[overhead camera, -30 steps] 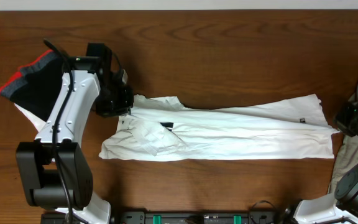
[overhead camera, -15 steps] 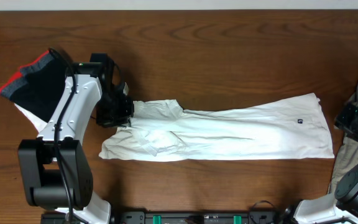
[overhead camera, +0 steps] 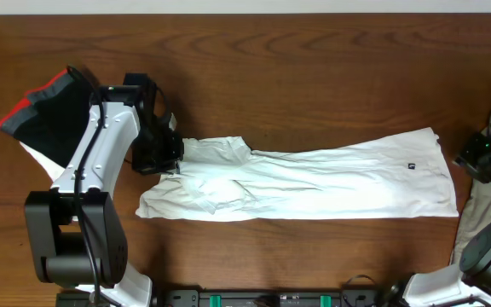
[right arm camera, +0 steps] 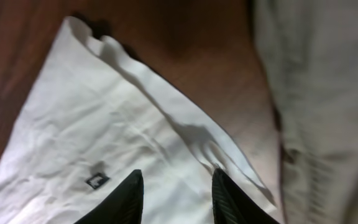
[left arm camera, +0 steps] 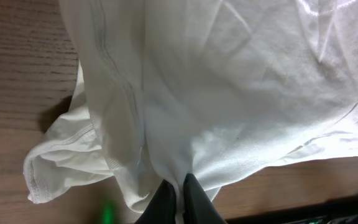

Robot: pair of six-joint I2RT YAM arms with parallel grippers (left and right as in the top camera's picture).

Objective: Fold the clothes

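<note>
Left fingers (left arm camera: pixel 197 202) clamp the white T-shirt (overhead camera: pixel 314 183) at 9 o'clock, right fingers (right arm camera: pixel 128 198) hang open, empty; one-sided pulling may bunch it.

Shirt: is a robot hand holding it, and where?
Left gripper pinches the white T-shirt at the end opposite its tag; right gripper is open, holding nothing.

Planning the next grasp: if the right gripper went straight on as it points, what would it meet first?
Likely the white T-shirt, near its hem tag; depth is unclear.
</note>
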